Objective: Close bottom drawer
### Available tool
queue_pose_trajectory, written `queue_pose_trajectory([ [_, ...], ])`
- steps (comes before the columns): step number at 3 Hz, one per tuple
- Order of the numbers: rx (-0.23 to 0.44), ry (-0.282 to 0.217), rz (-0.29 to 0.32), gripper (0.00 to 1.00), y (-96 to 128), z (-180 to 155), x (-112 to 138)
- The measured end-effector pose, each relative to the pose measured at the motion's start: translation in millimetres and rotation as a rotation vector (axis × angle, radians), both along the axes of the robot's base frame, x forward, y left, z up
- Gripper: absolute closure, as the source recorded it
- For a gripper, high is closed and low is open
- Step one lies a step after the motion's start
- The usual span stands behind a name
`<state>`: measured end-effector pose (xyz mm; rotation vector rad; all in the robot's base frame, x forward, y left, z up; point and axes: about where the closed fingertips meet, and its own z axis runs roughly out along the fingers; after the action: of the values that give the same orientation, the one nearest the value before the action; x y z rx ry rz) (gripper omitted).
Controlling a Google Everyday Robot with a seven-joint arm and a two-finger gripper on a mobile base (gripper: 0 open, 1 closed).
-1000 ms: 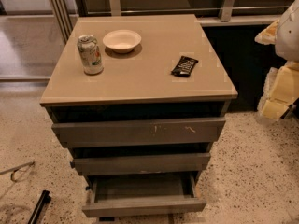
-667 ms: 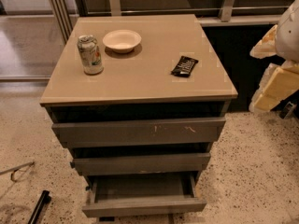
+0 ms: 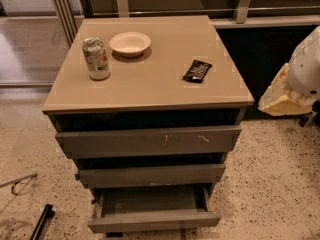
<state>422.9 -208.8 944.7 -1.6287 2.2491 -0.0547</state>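
The bottom drawer (image 3: 155,220) is the slimmest grey front on the cabinet. It stands pulled out toward me, and its shallow grey box body (image 3: 150,199) shows open and empty. The mid-width grey front (image 3: 150,175) and the widest front with pale scratch marks (image 3: 147,141) sit above it, each slightly out. My gripper (image 3: 280,98) shows as a pale tan part under the white arm (image 3: 310,66) at the right edge. It is level with the cabinet top, apart from the cabinet and well above the bottom drawer.
On the tan cabinet top (image 3: 150,84) stand a soda can (image 3: 96,59), a white bowl (image 3: 130,43) and a dark snack bar (image 3: 197,70). A black bar (image 3: 42,221) lies on the speckled floor at lower left. A railing runs behind.
My arm and gripper have shifted a little to the left, toward the cabinet's right side. The drawers and the things on top have not moved.
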Motion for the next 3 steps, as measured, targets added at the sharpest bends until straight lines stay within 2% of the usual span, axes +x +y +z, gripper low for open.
queue_pose_trajectory([
  [1,0.091,0.036,-0.013,0.96,8.1,-60.3,-7.2],
  [2,0.21,0.107,-0.002,1.0,22.5,-141.0,-16.6],
  [3,0.209,0.106,-0.002,1.0,22.5,-140.3,-16.6],
])
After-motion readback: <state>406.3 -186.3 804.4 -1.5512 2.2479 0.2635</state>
